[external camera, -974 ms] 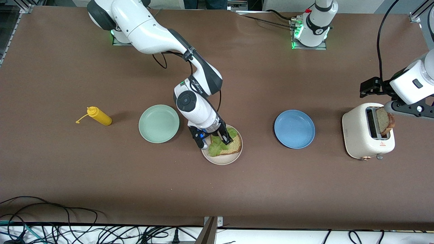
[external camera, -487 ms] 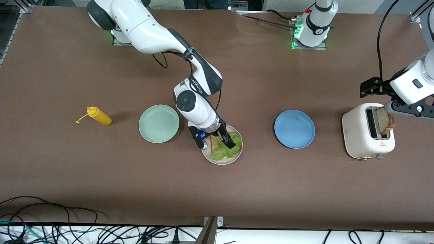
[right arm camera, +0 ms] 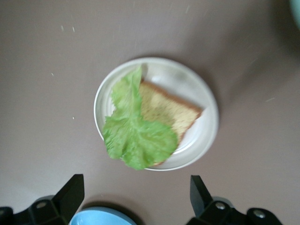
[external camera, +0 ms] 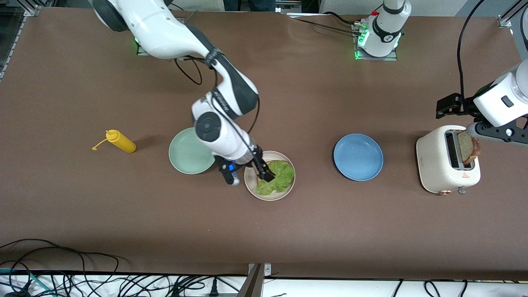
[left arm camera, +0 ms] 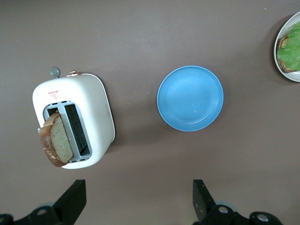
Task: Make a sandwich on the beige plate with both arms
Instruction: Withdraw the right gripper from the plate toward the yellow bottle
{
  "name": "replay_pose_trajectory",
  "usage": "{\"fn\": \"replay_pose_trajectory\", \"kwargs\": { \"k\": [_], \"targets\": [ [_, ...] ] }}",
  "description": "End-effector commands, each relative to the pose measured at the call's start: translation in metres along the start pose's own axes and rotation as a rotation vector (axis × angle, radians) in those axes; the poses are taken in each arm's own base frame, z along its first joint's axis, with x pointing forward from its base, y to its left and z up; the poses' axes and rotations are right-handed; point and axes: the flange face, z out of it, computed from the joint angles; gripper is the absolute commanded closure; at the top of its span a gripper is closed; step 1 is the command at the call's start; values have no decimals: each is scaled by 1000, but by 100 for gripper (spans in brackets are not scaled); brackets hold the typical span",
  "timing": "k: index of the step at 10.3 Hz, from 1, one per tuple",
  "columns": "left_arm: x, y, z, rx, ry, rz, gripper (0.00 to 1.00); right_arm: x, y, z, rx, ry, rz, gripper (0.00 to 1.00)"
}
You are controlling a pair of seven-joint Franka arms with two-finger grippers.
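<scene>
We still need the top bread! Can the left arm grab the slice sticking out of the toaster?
Probably yes. The left tool hangs open above the toaster, and the bread slice pokes up from its slot with nothing covering it.

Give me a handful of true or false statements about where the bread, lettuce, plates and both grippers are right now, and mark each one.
1. A ruffled green lettuce leaf lies on a slice of brown bread on the round beige plate. True.
2. A second bread slice already covers the lettuce. False: the leaf is uncovered; the other brown bread slice stands in the white toaster.
3. The right gripper is open, over the beige plate. True.
4. The left gripper grips the toaster's bread. False: it is open and empty, up over the table by the toaster.
5. The round blue plate holds lettuce. False: nothing lies on it.
6. The round mint-green plate lies beside the beige plate, toward the right arm's end. True.
</scene>
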Motion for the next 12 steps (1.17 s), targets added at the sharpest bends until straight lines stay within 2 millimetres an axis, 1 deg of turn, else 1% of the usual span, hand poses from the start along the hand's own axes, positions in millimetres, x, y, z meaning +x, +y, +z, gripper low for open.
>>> {"fn": "replay_pose_trajectory", "kwargs": {
  "k": [1, 2, 3, 5, 7, 9, 11, 12],
  "targets": [
    [-4, -1, -3, -25, 2, 12, 0, 39, 23, -62, -123, -46, -138, 0],
    [-4, -1, -3, -25, 2, 12, 0, 63, 36, -89, -172, -68, -209, 1],
    [-4, -1, -3, -25, 2, 12, 0, 80, 48, -116, -213, -85, -302, 1],
    [-4, 0, -3, -25, 2, 13, 0, 127, 77, -156, -290, -110, -503, 1],
    [-4, -1, -3, -25, 2, 12, 0, 174, 111, -194, -359, -143, -680, 1],
    [-4, -1, -3, -25, 2, 12, 0, 217, 151, -224, -382, -178, -801, 1],
    [-4, -1, -3, -25, 2, 12, 0, 255, 196, -245, -375, -225, -939, 0],
    [-4, -1, -3, -25, 2, 13, 0, 267, 211, -253, -364, -234, -1011, 0]
  ]
}}
